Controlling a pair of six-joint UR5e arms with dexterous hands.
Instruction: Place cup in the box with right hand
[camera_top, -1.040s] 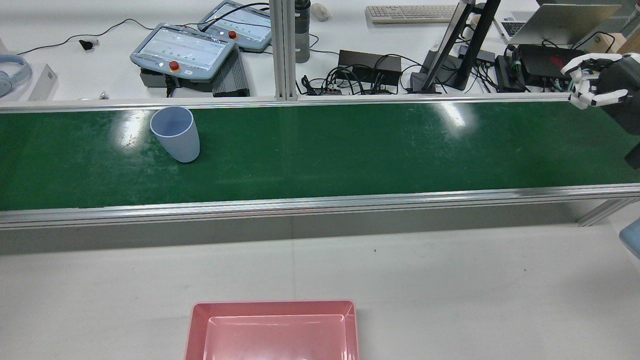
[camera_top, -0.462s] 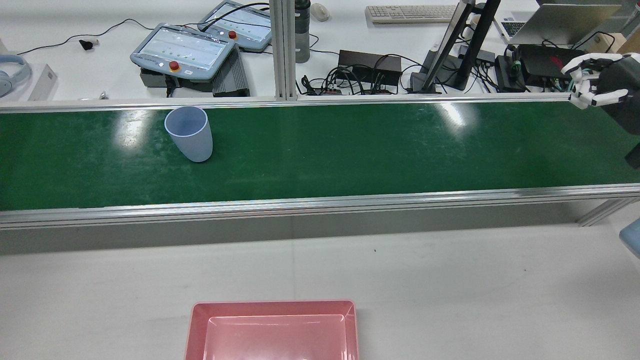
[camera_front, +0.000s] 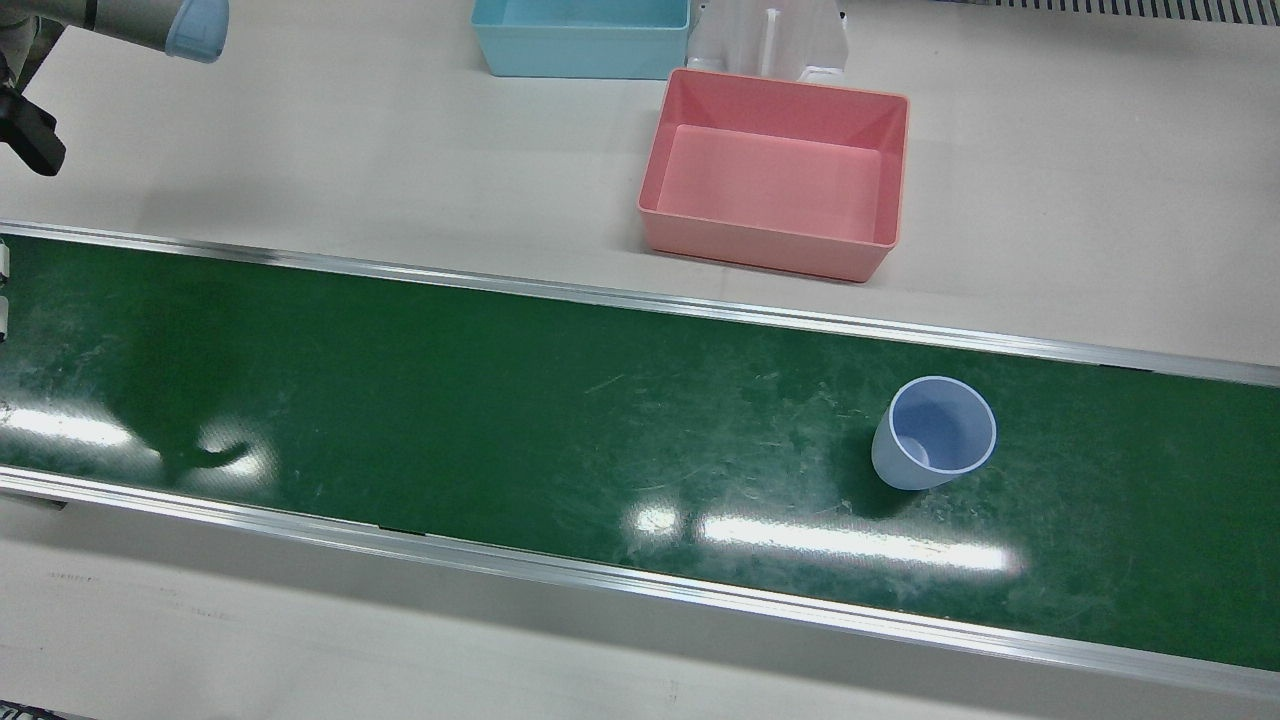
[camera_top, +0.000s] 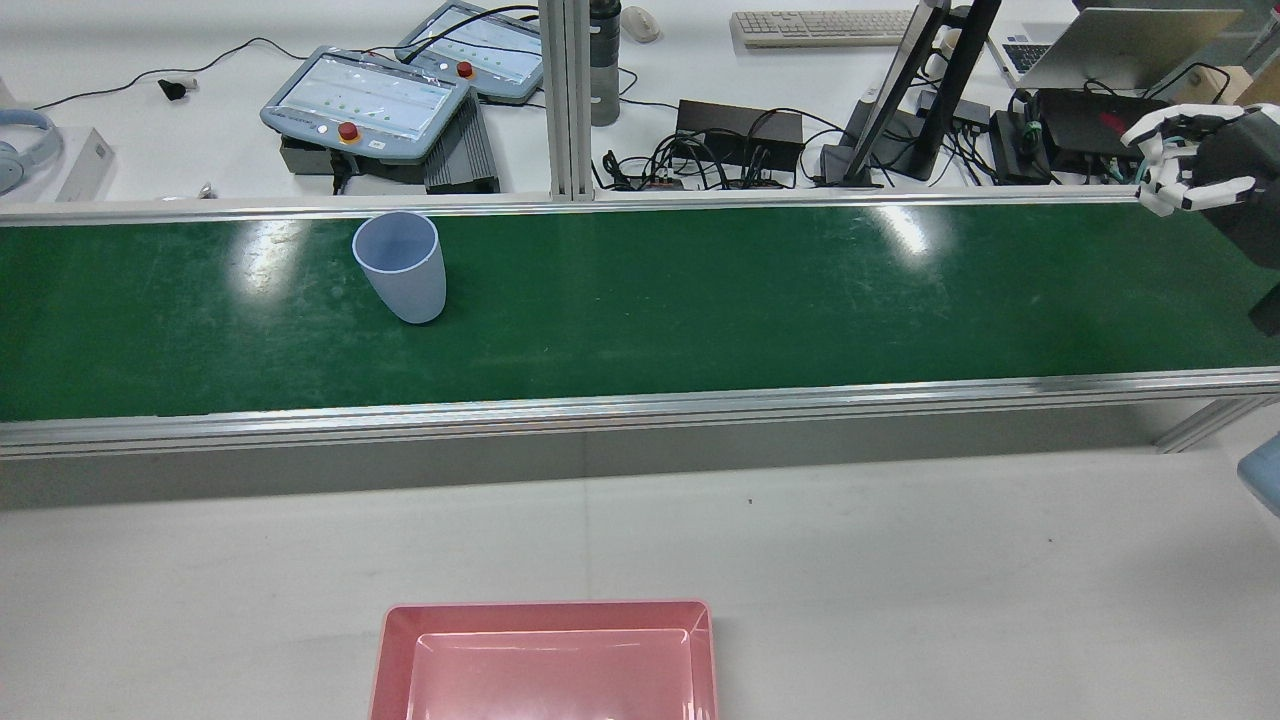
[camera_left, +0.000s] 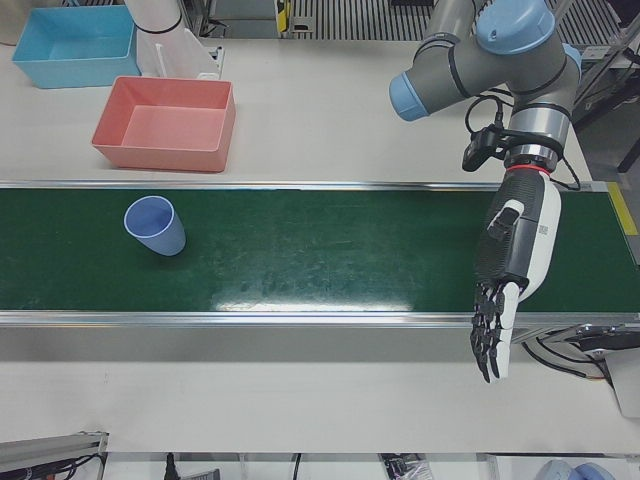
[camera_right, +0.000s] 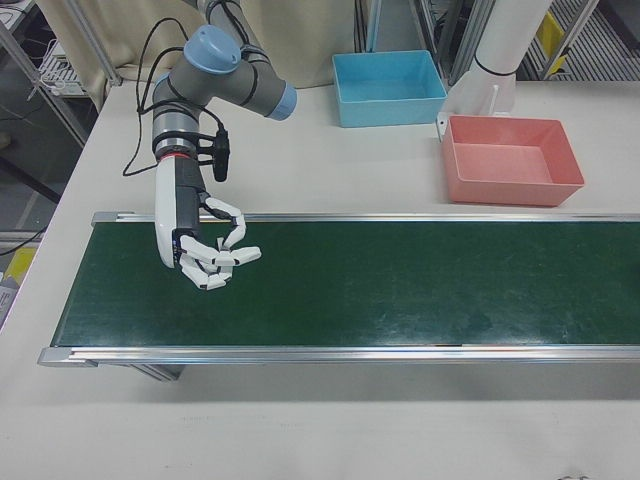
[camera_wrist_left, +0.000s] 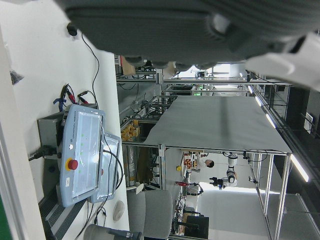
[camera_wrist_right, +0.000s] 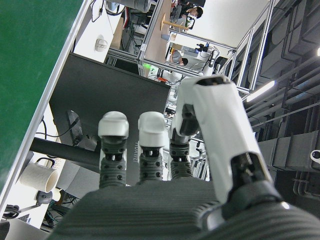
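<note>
Pale-blue cup (camera_top: 401, 265) stood upright on the green belt (camera_top: 700, 300), seen only by rear, front and left-front views, well apart from the right hand (camera_right: 212, 255), which hovered unclenched and empty with fingers curled; left hand (camera_left: 496, 325) hung empty, fingers nearly level.

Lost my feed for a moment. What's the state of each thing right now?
Cup: upright on the belt, empty, untouched.
Pink box: empty, on the table beside the belt.
Blue box: looks empty.
Right robot hand: mostly closed, over the belt's other end.
Left robot hand: open, pointing nearly level, holding nothing.
</note>
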